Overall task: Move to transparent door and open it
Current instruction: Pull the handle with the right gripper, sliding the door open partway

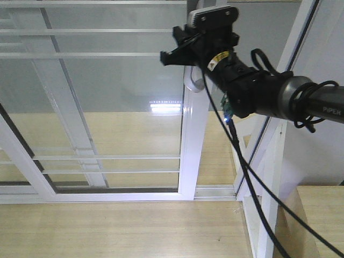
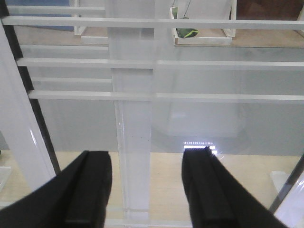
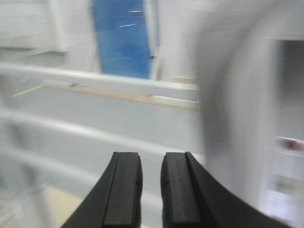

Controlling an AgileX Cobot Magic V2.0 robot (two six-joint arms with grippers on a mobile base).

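Black right arm (image 1: 258,88), yellow label, trailing black cables (image 1: 252,183).
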